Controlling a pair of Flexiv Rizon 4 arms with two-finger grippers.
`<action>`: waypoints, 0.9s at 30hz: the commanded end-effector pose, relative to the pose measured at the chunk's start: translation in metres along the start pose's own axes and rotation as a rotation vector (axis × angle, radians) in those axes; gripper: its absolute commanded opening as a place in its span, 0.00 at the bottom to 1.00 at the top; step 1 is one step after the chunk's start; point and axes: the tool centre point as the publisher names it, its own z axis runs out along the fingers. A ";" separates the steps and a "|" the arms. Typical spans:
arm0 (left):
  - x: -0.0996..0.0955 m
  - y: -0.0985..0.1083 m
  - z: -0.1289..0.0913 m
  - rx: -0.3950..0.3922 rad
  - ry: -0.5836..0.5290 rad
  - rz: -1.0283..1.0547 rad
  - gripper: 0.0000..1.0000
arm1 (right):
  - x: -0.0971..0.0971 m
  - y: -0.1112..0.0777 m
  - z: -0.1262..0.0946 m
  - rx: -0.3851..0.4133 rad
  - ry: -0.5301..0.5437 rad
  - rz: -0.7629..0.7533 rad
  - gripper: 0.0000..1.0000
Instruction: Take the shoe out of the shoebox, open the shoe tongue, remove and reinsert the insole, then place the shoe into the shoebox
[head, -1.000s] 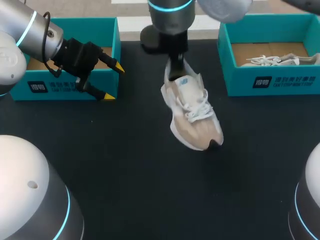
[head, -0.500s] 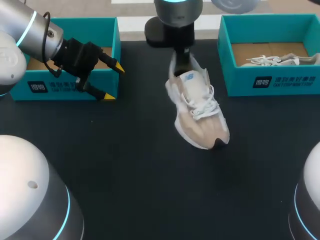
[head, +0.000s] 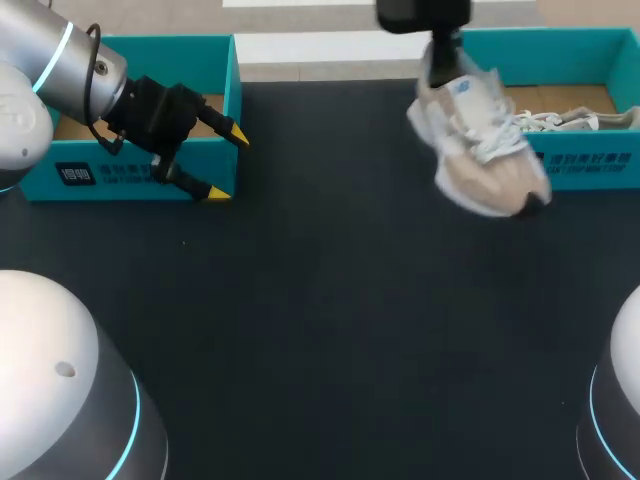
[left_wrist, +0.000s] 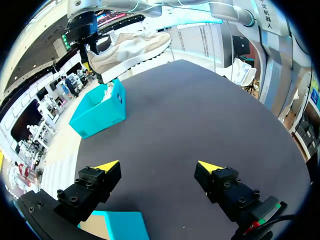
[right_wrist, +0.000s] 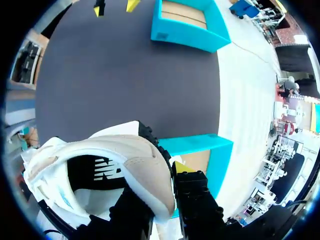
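A white and beige sneaker (head: 480, 150) hangs tilted in the air, toe down, just in front of the right teal shoebox (head: 590, 165). My right gripper (head: 438, 62) is shut on its heel collar. In the right wrist view the heel wall of the sneaker (right_wrist: 100, 160) sits between the fingers of that gripper (right_wrist: 161, 175), with the right shoebox (right_wrist: 200, 145) below. My left gripper (head: 227, 165) stands open with nothing in it, beside the left teal shoebox (head: 130, 175). From the left wrist, the open gripper (left_wrist: 159, 166) faces the far-off sneaker (left_wrist: 130, 50).
A second pale shoe (head: 560, 120) lies inside the right shoebox. The left shoebox (right_wrist: 190, 22) shows only its cardboard floor. Dark table surface (head: 320, 300) stretches between the two boxes.
My right arm has carried the sneaker up and to the right, from the table's middle to the right shoebox. The left arm has not moved.
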 end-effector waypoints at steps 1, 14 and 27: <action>-0.001 0.000 0.000 -0.001 0.002 0.000 1.00 | -0.016 -0.044 0.012 -0.116 -0.027 0.016 0.00; -0.001 0.000 0.000 -0.001 0.002 0.000 1.00 | -0.016 -0.044 0.012 -0.116 -0.027 0.016 0.00; -0.001 0.000 0.000 -0.001 0.002 0.000 1.00 | -0.085 -0.131 0.049 -0.075 -0.006 0.075 0.00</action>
